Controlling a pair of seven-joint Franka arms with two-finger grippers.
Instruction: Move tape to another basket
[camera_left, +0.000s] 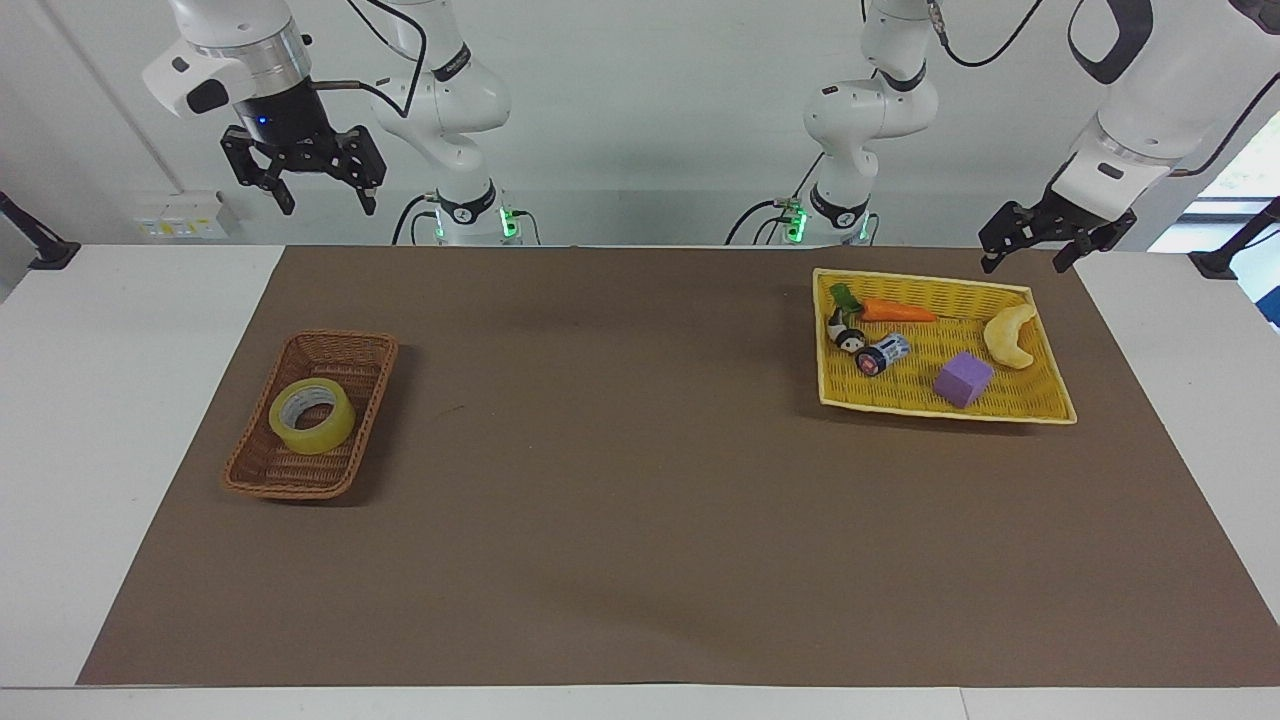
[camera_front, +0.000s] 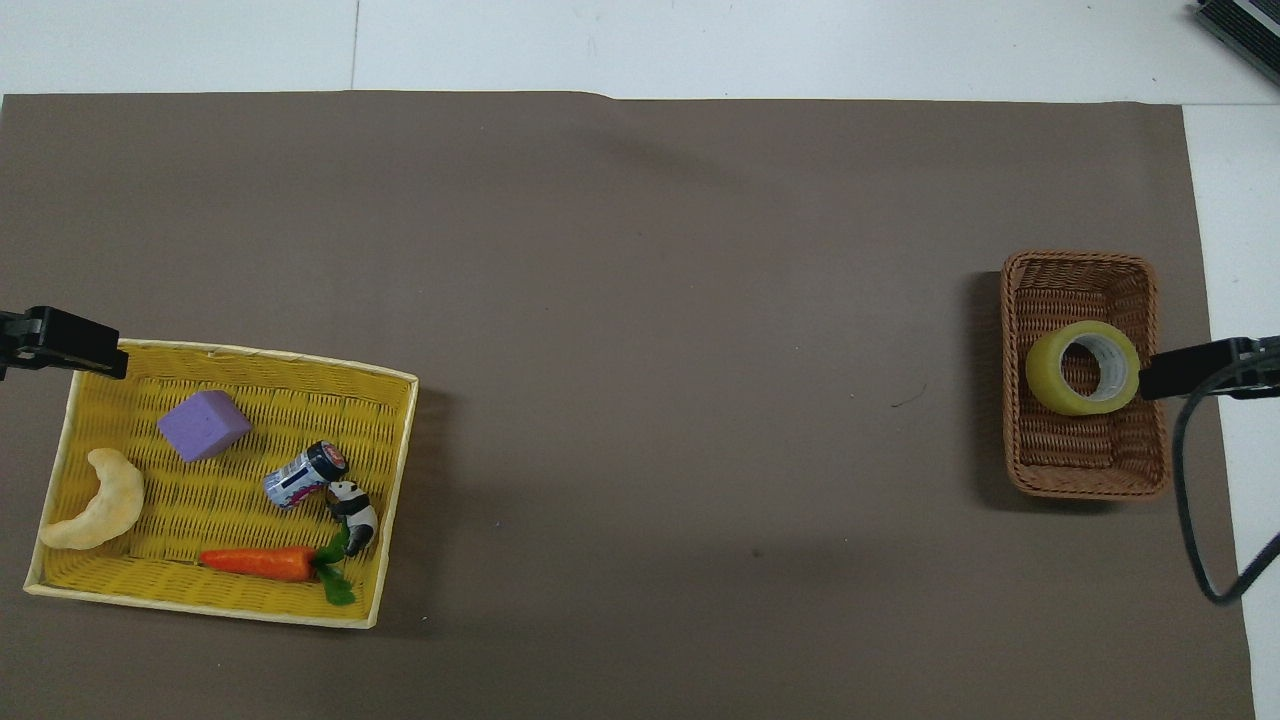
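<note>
The tape (camera_left: 312, 415) is a yellowish roll lying flat in the small brown wicker basket (camera_left: 290, 488) at the right arm's end of the table. It also shows in the overhead view (camera_front: 1082, 367), in the middle of the basket (camera_front: 1080, 262). My right gripper (camera_left: 328, 205) is open and empty, raised high above the table at the basket's end, well clear of the tape. My left gripper (camera_left: 1022, 262) is open and empty, waiting above the corner of the yellow tray (camera_left: 940, 408).
The flat yellow woven tray at the left arm's end holds a carrot (camera_left: 895, 311), a panda figure (camera_left: 846, 335), a small can (camera_left: 882, 354), a purple block (camera_left: 963, 379) and a pale crescent toy (camera_left: 1010, 335). A brown mat (camera_left: 620, 480) covers the table between the two.
</note>
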